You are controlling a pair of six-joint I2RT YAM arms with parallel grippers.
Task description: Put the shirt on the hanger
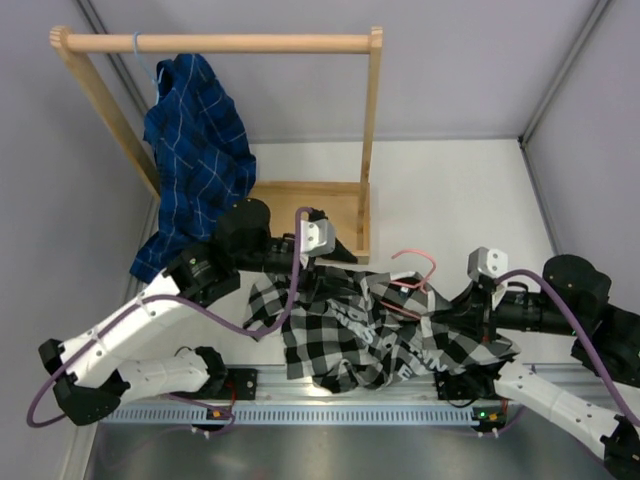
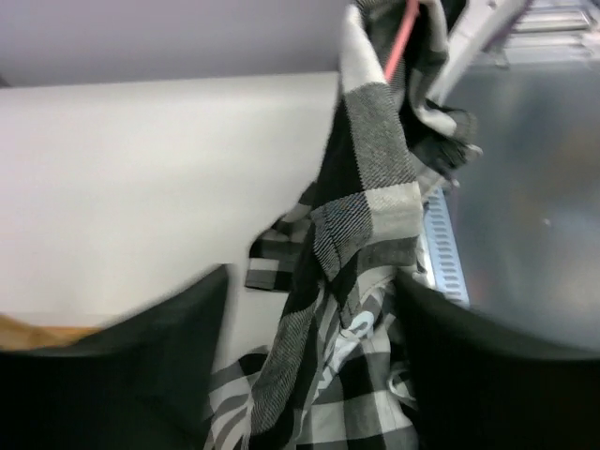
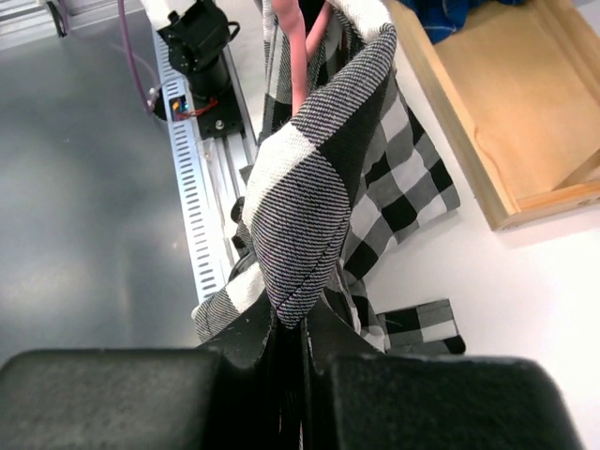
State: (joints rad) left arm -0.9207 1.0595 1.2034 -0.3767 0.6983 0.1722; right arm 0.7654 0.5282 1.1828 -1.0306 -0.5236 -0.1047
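Your right tool is pinched tight on a fold of the shirt, your left tool stands wide with cloth hanging loose between its fingers, and shirt plus hanger hang bunched above the bench just beside the wooden rack, on the arms' side.

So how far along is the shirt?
Partly there. Done: the hanger sits partly inside the shirt, hook poking out. In hand: the right end effector pinches a fold of fabric; the left end effector stands open. Left: the shirt hangs bunched above the table, not draped over the hanger's shoulders.
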